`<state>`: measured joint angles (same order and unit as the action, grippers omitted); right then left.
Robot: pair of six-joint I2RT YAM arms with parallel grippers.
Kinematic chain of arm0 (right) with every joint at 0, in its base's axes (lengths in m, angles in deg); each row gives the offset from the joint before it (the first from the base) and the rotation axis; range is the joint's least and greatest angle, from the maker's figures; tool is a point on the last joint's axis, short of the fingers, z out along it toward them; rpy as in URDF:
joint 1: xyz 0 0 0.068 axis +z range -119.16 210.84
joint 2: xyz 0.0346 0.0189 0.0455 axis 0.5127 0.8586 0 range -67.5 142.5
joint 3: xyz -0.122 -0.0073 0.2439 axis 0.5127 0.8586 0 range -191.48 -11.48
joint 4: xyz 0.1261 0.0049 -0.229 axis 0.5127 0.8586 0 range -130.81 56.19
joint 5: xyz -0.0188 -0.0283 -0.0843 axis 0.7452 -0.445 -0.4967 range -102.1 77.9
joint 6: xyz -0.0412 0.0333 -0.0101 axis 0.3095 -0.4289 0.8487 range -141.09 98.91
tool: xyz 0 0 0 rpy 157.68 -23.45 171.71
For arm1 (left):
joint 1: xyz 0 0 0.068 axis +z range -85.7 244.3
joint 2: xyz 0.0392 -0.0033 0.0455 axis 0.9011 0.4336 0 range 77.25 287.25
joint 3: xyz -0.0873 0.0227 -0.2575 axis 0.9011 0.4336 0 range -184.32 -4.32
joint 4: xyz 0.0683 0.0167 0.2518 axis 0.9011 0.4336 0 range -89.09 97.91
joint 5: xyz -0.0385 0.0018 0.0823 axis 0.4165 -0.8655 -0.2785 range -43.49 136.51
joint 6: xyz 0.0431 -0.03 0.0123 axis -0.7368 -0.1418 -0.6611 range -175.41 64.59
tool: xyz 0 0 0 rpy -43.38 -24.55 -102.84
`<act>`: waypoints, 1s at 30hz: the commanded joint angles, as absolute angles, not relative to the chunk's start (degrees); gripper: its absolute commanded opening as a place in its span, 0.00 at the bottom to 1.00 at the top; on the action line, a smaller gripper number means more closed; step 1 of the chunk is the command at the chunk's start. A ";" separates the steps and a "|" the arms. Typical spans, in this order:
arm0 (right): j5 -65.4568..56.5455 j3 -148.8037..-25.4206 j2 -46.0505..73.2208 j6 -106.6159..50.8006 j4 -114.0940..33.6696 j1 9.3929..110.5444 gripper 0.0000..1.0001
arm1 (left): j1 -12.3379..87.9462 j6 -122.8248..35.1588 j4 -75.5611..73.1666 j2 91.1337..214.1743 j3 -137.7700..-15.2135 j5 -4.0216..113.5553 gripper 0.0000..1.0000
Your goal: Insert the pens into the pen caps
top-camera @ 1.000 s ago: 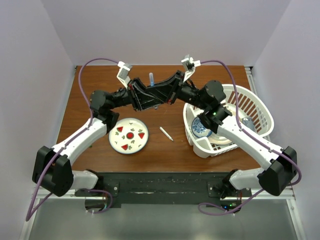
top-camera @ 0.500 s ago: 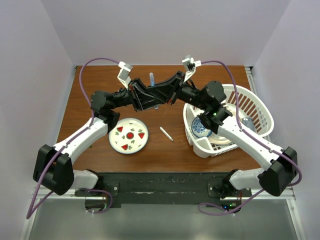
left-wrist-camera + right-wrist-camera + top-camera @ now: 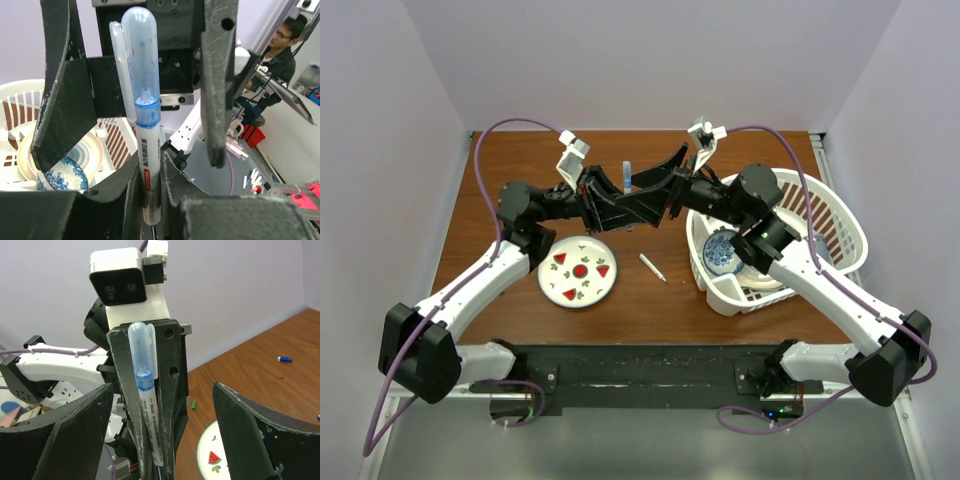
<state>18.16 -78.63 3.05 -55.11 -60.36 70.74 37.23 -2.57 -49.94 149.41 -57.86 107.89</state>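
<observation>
pen (image 3: 149, 150), blue cap (image 3: 141, 65) on, pinched by left end effector (image 3: 151, 176); right end effector (image 3: 162, 390) wide (cap, if half-seated, could drop).

White arm links (image 3: 485, 275), black joints (image 3: 525, 200), purple cables (image 3: 520, 122), scuffed black fingers (image 3: 215, 75).

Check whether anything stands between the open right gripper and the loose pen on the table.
Nothing visible does. The right gripper stands open beside the capped pen in the left gripper; only bare table lies between it and the loose pen, which lies apart from the plate.
</observation>
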 commanded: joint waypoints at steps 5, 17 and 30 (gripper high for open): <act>18.93 -85.56 2.38 -51.86 -55.75 70.92 0.87 | 36.97 -8.74 -45.42 147.91 -57.23 110.75 0.00; 19.18 -91.46 6.77 -50.97 -53.90 70.83 0.77 | 36.27 -14.45 -39.70 146.77 -56.62 110.75 0.00; 26.05 -76.09 5.02 -56.34 -59.44 73.02 0.00 | 37.76 -16.47 -36.72 146.77 -59.25 103.56 0.00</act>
